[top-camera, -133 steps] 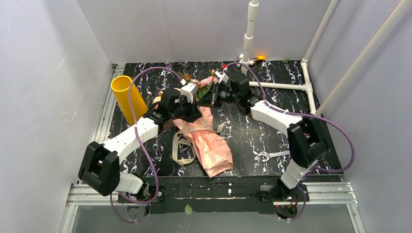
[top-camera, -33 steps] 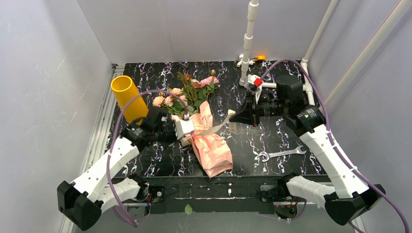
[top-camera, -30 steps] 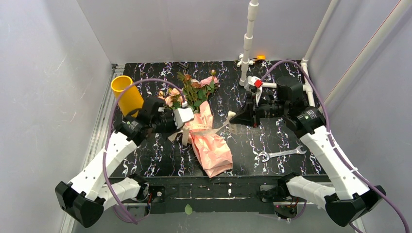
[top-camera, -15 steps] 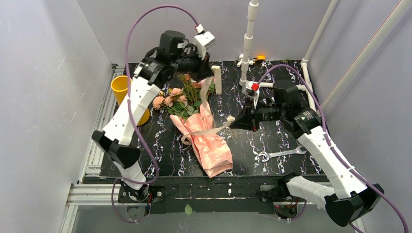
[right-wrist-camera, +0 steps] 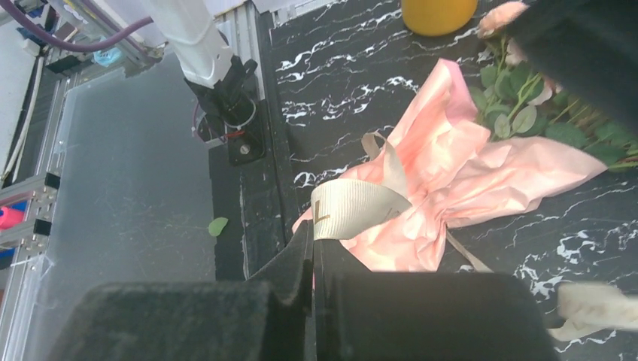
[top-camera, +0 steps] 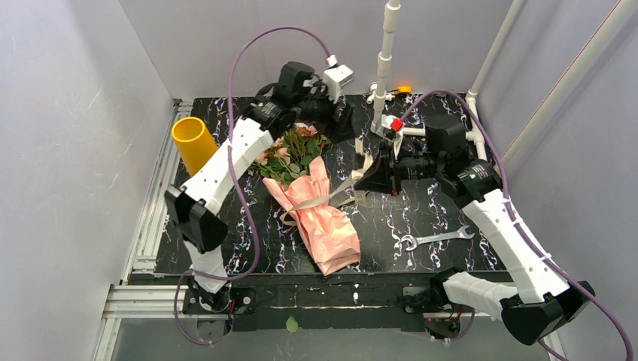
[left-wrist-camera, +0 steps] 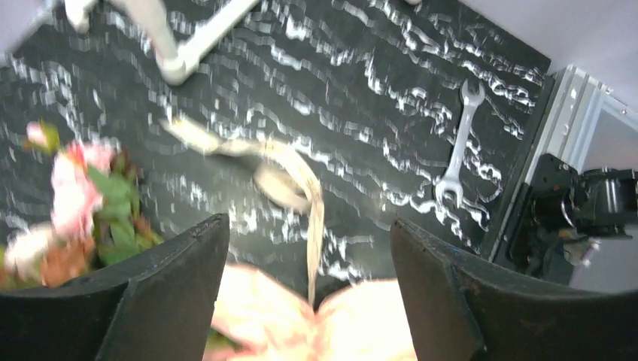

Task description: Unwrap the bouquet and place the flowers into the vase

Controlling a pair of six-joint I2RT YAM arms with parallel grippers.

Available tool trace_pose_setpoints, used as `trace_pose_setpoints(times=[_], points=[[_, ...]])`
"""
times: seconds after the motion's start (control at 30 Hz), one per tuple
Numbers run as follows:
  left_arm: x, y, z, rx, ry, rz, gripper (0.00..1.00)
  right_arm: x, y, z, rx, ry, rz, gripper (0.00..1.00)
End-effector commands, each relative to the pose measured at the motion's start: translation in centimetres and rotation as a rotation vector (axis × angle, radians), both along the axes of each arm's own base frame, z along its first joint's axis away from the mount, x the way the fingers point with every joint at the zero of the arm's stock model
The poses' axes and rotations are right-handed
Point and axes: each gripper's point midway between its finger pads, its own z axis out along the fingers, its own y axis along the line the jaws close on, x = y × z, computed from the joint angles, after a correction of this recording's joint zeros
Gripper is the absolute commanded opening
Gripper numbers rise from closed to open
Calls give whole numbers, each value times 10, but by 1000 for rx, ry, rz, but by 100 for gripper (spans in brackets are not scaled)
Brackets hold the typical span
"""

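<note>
Now that the left gripper has opened, upper centre overhead, the ribbon, still pinched shut in the right gripper, remains around the bouquet.

One worktop carried one bouquet in one sheet of pink paper, one beige ribbon, one yellow vase and one wrench. There were two arms, each with one gripper: the left gripper and the right gripper. One loose green leaf showed, and the roses were too bunched to count.
</note>
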Motion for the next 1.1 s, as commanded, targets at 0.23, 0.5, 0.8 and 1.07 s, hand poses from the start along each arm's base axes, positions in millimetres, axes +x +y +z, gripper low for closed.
trace_pose_setpoints(times=[0.23,0.5,0.8,1.07], points=[[-119,145,-15,-89,-22,78,88,31,19,83,188,-109,-63,1],[-160,163,-94,-49,-22,25,81,53,27,118,293,-12,-43,1],[-151,173,-136,42,-74,37,77,70,24,131,375,73,-36,1],[-140,168,-149,69,-56,18,70,75,26,121,378,109,-39,1]])
